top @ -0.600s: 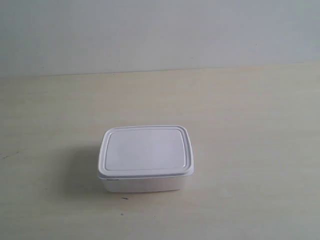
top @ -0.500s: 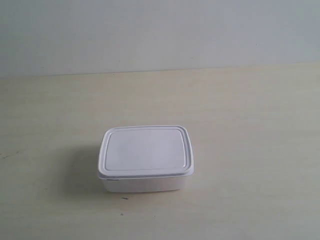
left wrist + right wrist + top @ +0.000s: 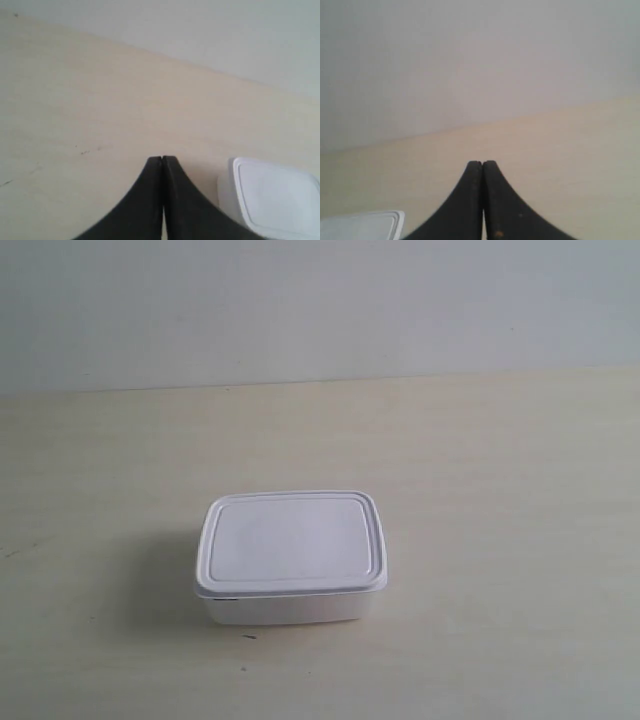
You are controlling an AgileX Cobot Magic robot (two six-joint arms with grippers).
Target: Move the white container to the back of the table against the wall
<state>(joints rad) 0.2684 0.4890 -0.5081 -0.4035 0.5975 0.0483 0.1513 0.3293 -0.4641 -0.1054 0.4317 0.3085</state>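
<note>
The white container [image 3: 292,555] sits with its lid on, near the front middle of the pale wood-grain table [image 3: 480,470], well away from the grey-white wall [image 3: 320,305]. No arm shows in the exterior view. In the left wrist view my left gripper [image 3: 162,159] is shut with nothing in it, and the container [image 3: 272,200] lies apart to one side. My right gripper [image 3: 482,163] is shut and empty too; only a corner of the container's lid [image 3: 365,225] shows in its view. The wall [image 3: 470,60] stands beyond the table's back edge.
A few tiny dark specks [image 3: 248,636] mark the tabletop just in front of the container. Faint marks [image 3: 82,150] show on the table in the left wrist view. Bare tabletop stretches between the container and the wall.
</note>
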